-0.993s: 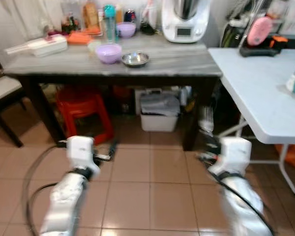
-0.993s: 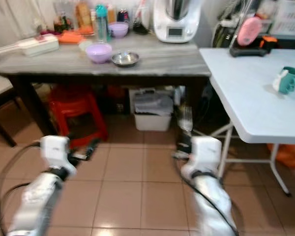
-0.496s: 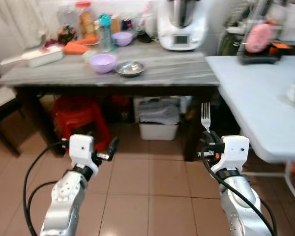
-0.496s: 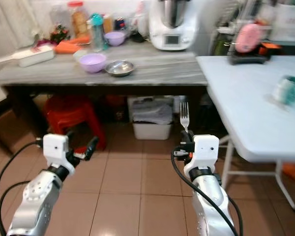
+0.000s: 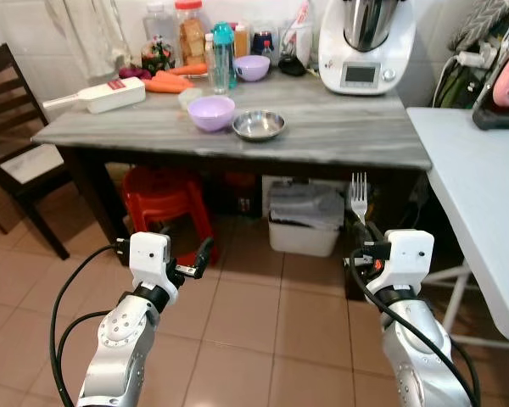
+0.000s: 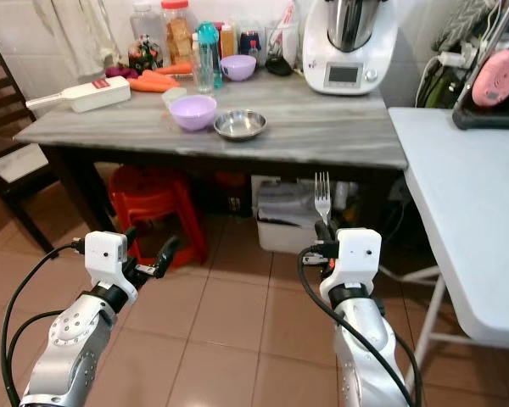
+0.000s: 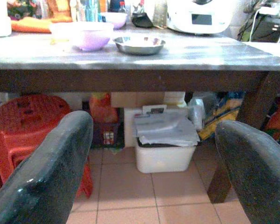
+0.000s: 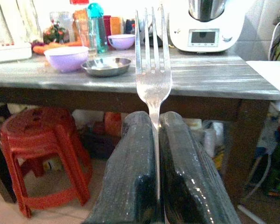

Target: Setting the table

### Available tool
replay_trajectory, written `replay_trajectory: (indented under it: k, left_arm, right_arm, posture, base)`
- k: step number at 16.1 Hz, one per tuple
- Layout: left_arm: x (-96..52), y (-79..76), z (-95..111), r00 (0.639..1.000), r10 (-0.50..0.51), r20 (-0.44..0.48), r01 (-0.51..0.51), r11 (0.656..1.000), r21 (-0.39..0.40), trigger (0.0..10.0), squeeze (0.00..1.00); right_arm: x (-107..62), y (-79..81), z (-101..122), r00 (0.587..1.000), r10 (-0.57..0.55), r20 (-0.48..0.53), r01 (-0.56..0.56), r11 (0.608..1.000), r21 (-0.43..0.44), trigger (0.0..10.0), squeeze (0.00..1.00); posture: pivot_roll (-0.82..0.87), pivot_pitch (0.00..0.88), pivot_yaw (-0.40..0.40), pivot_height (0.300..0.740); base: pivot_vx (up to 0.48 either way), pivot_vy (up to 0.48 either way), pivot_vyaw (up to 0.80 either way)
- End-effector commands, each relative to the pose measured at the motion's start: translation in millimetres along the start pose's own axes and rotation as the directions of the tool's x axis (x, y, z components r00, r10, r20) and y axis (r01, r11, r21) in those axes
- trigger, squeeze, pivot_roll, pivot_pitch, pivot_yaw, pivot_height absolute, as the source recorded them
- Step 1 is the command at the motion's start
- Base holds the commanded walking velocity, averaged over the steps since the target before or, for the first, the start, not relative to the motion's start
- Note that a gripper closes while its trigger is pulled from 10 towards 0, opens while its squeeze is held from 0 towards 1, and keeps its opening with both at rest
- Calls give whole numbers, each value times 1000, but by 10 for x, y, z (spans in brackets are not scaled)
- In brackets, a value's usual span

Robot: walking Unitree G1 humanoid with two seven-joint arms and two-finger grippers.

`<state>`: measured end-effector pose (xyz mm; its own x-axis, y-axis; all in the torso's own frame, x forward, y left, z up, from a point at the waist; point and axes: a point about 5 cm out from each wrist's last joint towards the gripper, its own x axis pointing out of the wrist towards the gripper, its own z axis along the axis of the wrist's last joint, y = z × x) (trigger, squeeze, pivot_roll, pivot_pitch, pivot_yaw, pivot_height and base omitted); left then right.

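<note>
A silver fork stands upright, tines up, pinched in my right gripper, which is shut on its handle in front of the grey table's front edge. On the grey marble-topped table sit a purple bowl, a steel bowl and a smaller purple bowl further back. My left gripper is held at about table-top height in front of the grey table, open, with nothing between its fingers.
A white folding table stands at the right. Under the grey table are a red stool and a white bin. A white kitchen machine, bottles, carrots and a dark chair at the left are also here.
The camera has swung left and steadied, so the grey table now sits more central and sharper. The fork stays gripped upright; both arms have moved along with the camera.
</note>
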<state>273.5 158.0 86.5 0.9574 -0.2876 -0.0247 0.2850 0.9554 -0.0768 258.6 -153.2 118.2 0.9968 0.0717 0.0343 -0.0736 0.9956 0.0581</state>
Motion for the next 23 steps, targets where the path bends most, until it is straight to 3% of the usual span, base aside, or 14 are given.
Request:
replay_trajectory:
  k: [1,4,23]
  left_arm:
    - [-4,60,37,1000,12,1,-12,1000,15,10000,0]
    - [8,41,34,1000,3,-1,-3,1000,11,10000,0]
    - [47,-42,32,1000,-31,2,31,1000,-5,10000,0]
  right_arm:
    - [31,63,30,1000,15,10,-15,1000,27,10000,0]
    - [29,67,33,1000,21,15,-21,999,26,10000,0]
    - [54,77,30,999,29,14,-29,1000,11,10000,0]
  posture:
    - [12,0,22,740]
    - [8,0,22,740]
    - [5,0,22,740]
  base:
    - [337,0,0]
    - [340,0,-690]
    - [344,0,0]
